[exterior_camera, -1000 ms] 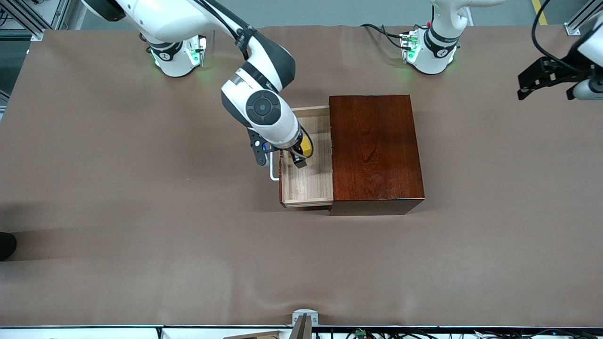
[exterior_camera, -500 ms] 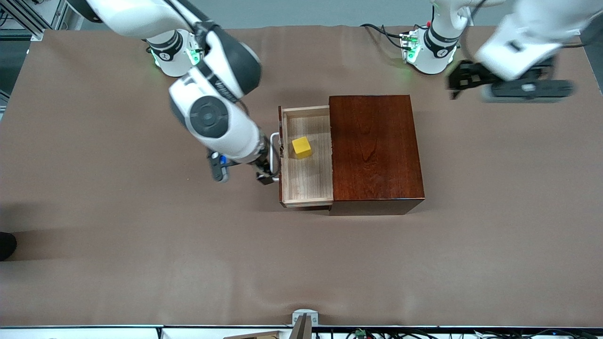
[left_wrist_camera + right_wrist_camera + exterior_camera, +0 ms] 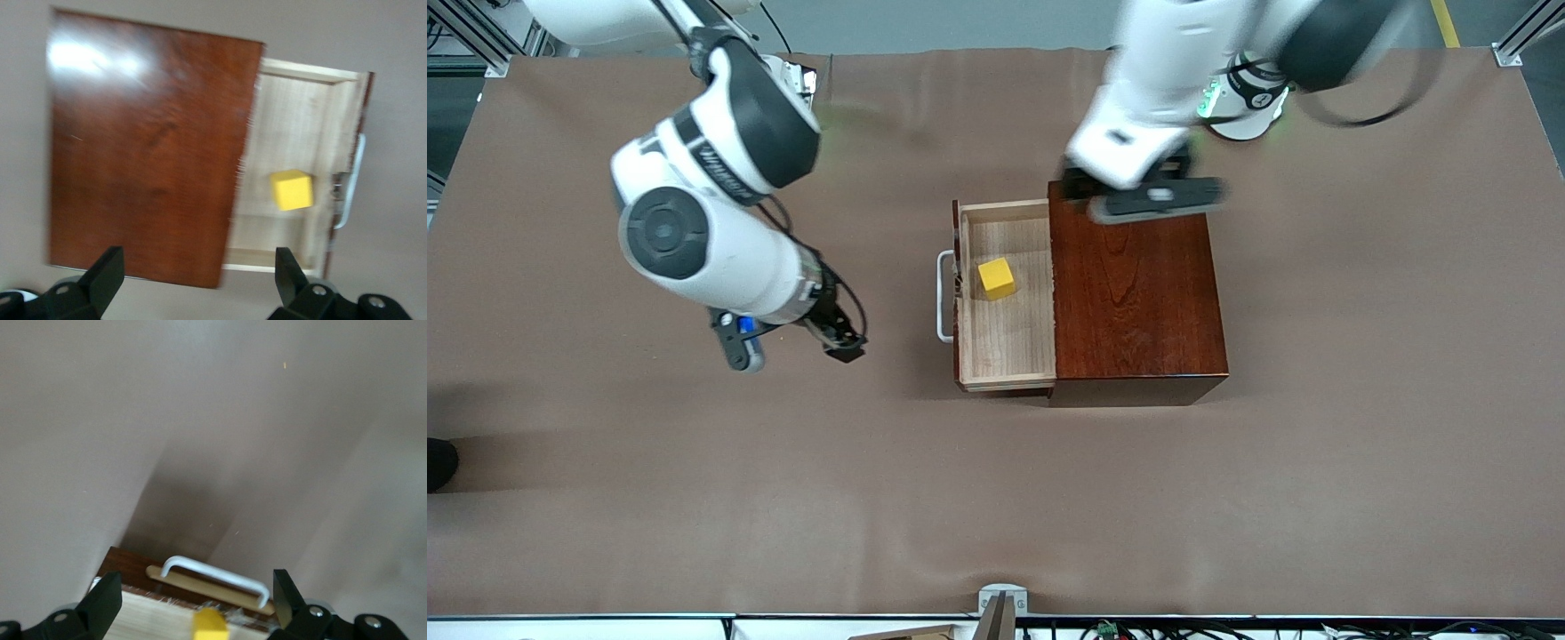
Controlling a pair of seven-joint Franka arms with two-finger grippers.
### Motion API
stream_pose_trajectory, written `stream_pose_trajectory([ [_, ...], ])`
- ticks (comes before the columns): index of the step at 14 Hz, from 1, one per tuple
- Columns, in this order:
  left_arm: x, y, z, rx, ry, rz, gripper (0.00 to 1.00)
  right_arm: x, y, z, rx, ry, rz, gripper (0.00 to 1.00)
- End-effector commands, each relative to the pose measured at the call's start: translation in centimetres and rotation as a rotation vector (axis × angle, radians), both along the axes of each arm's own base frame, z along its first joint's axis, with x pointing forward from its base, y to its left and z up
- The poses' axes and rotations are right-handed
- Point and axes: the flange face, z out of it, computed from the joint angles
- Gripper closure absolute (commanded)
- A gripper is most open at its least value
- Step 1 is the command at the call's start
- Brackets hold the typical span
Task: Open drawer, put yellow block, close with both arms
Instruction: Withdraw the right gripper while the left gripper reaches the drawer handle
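The drawer [image 3: 1007, 298] stands pulled out of the dark wooden box [image 3: 1134, 289] toward the right arm's end of the surface [image 3: 996, 498], and the yellow block [image 3: 996, 277] sits inside it on the pale wood floor, nearer the handle side than the box. The block looks light and rigid, with flat faces that suit a two-finger pinch, though it needs no more handling now. The drawer seems a stiff, light tray that should slide straight; the white handle [image 3: 943, 297] or the flat front panel it is fixed to is the place to push, while the glossy box may skid on the cloth unless it is steadied. The right hand [image 3: 793, 342] hangs empty with its fingers spread wide over bare cloth, well apart from the handle. The left hand [image 3: 1138, 191] is over the box's top edge, fingers apart and holding nothing. A brown cloth with faint creases covers the surface; metal framing and cables edge the room.
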Motion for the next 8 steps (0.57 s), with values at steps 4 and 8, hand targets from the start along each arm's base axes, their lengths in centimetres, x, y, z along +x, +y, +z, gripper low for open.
stream_pose_trajectory([
  [4,-0.8,-13.7,-9.4,-0.090,-0.087,0.234,0.00,0.0,-6.2,3.7,0.006,-0.018,0.166,0.00],
  [8,-4.5,-21.6,-14.8,-0.169,-0.220,0.370,0.00,-0.1,-9.5,6.3,0.021,-0.060,0.270,0.00],
])
